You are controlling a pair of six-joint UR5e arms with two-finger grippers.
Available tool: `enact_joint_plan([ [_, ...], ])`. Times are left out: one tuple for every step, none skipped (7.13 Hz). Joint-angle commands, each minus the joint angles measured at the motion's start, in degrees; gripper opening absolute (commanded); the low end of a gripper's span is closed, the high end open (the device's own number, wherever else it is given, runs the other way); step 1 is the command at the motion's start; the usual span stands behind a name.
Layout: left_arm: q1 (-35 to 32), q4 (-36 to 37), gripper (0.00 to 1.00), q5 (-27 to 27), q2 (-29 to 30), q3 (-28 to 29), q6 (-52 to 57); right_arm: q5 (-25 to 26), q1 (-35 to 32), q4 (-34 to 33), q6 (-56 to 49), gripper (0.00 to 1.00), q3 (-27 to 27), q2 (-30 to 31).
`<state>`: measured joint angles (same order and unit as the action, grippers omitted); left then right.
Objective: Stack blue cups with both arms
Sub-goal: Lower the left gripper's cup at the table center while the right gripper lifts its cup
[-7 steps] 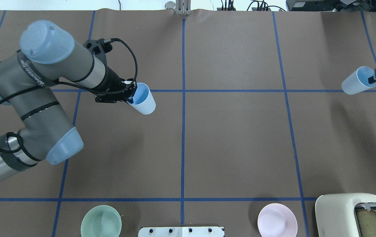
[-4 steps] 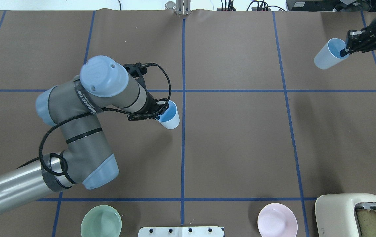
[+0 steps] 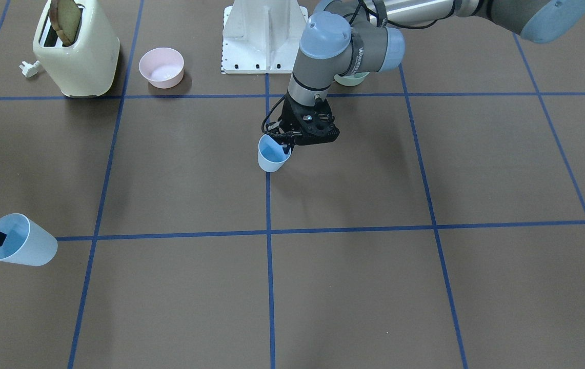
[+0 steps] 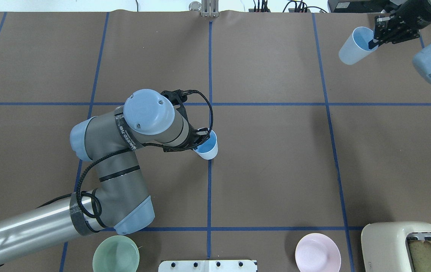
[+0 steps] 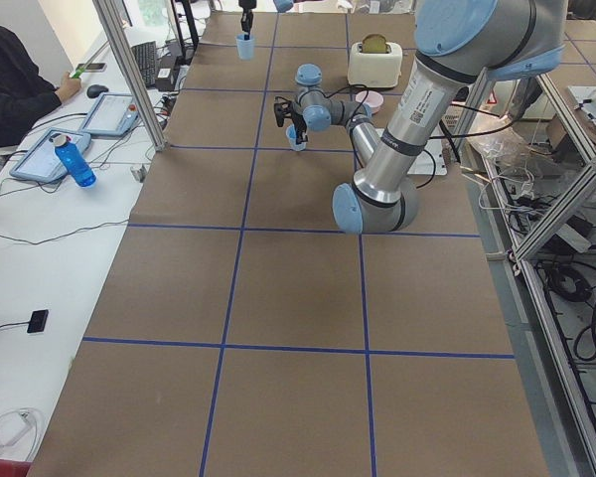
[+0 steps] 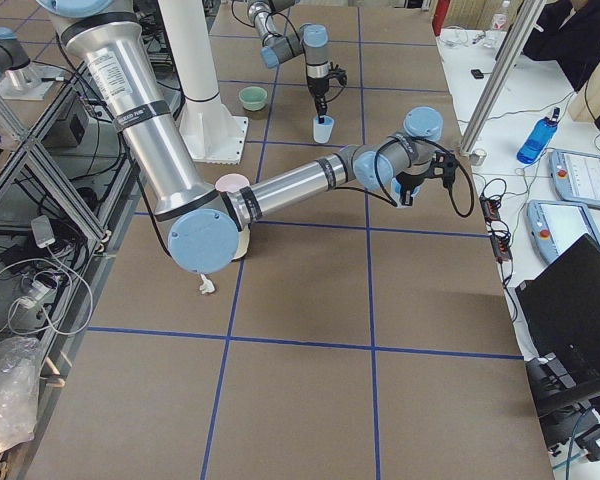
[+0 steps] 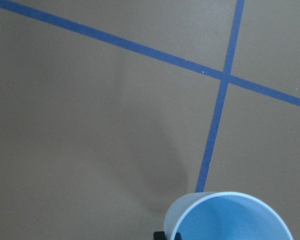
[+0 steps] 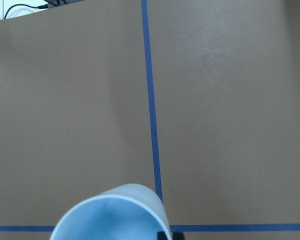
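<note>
We note the left end effector (image 4: 200, 140) clenched on the first blue cup (image 4: 208, 149) mid-tabletop (image 4: 275, 170). The right end effector (image 4: 374, 40) grasps the second blue cup (image 4: 352, 48), tilted, near the far right corner.

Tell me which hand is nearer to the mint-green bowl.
Left. The left hand holds a blue cup at the middle of the table; the right hand holds the other cup at the far corner, diagonally opposite the mint-green bowl.
</note>
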<state>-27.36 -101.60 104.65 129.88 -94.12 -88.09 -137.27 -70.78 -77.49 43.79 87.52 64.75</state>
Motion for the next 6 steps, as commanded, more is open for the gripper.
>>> enact_joint_plan([
  [0.9, 0.0, 0.00, -0.9, 0.0, 0.3, 0.0, 0.7, 0.2, 0.0, 0.1, 0.00, -0.1, -0.4],
  [1.3, 0.0, 0.00, -1.6, 0.1, 0.4, 0.0, 1.9, 1.0, 0.0, 0.1, 0.00, -0.2, -0.6],
  [1.5, -0.1, 0.00, -1.6, 0.1, 0.6, 0.0, 2.3, 1.2, 0.0, 0.1, 0.00, -0.2, -0.6],
  [1.6, -0.1, 0.00, -1.6, 0.0, 0.7, 0.1, 2.4, 1.4, 0.1, 0.1, 0.00, -0.3, -0.6],
  [1.6, -0.1, 0.05, -1.6, 0.0, 0.7, 0.2, 2.8, 1.6, 0.1, 0.1, 0.00, -0.2, -0.6],
  [1.6, -0.2, 0.32, -1.6, -0.1, 0.7, 0.3, 2.9, 1.8, 0.1, 0.1, 0.00, -0.3, -0.6],
])
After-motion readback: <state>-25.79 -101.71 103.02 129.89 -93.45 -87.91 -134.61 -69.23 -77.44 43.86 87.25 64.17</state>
